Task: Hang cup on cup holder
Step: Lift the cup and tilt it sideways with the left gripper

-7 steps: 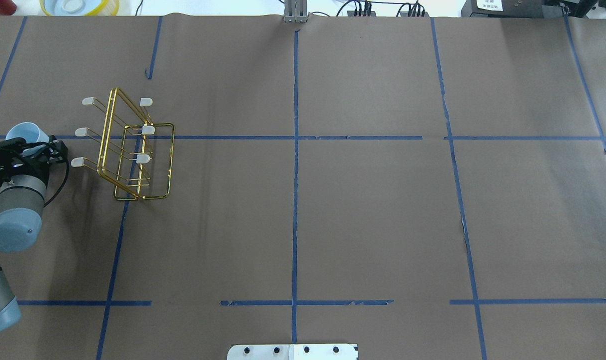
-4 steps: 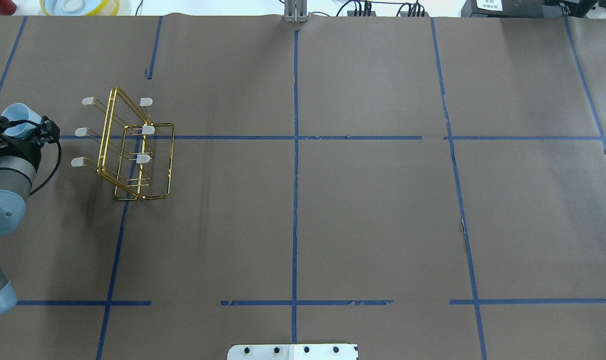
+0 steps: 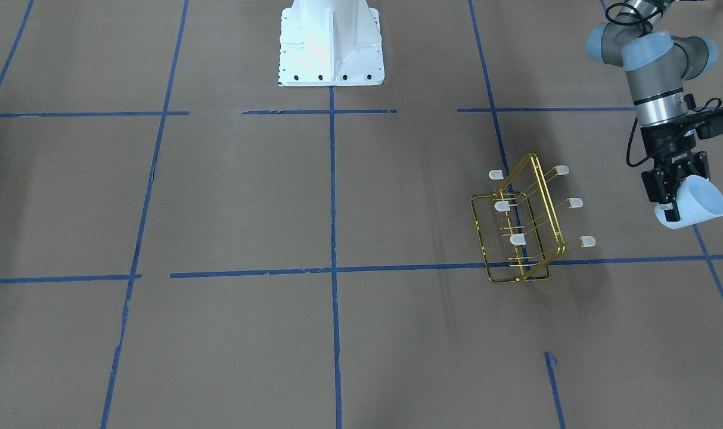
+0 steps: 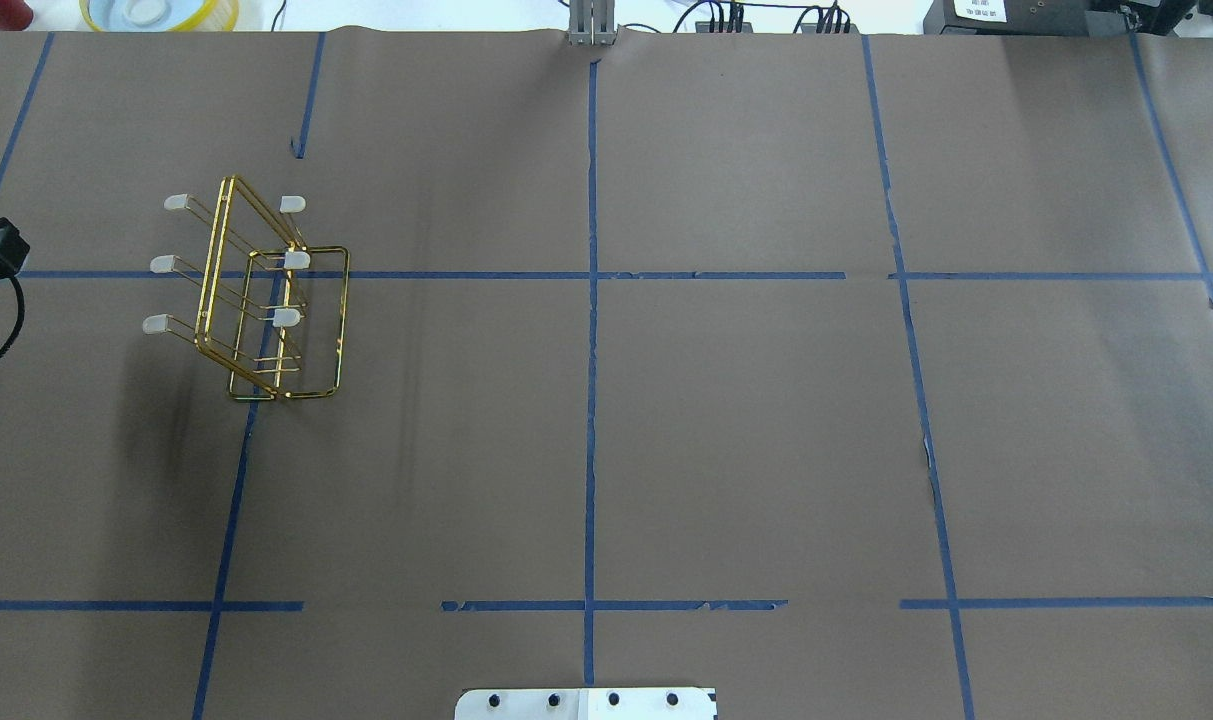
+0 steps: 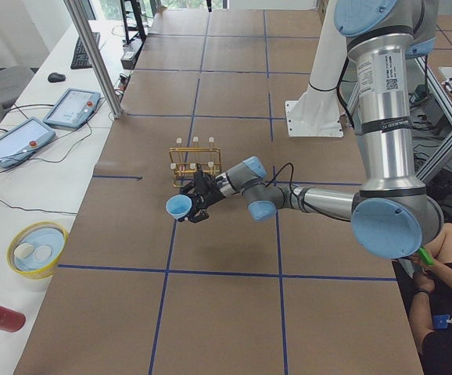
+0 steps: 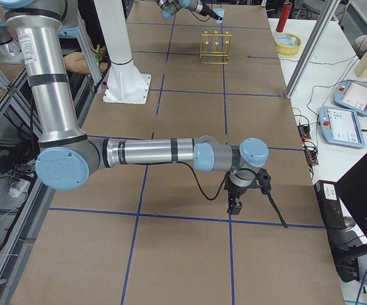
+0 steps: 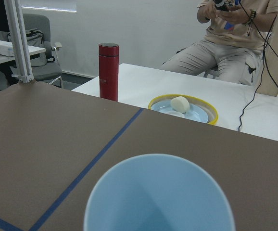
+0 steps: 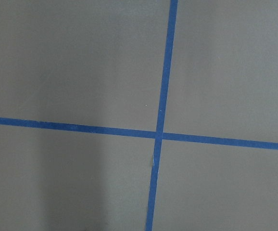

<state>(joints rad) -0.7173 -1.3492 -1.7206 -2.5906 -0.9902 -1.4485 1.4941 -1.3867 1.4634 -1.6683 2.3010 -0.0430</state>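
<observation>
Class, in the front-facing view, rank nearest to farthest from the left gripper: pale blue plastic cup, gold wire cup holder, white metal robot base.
1. Pale blue plastic cup: in the left gripper.
2. Gold wire cup holder: toward the table's middle.
3. White metal robot base: top centre.

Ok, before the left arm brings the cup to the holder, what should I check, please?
1. Grip: left gripper shut on the cup: ok.
2. Cup mouth toward the cup holder: it faces away: not ok.
3. Free prong caps: all six bare: ok.
4. Cup holder standing upright: ok.
5. Right gripper away from the path: ok; open or shut: cannot tell.
</observation>
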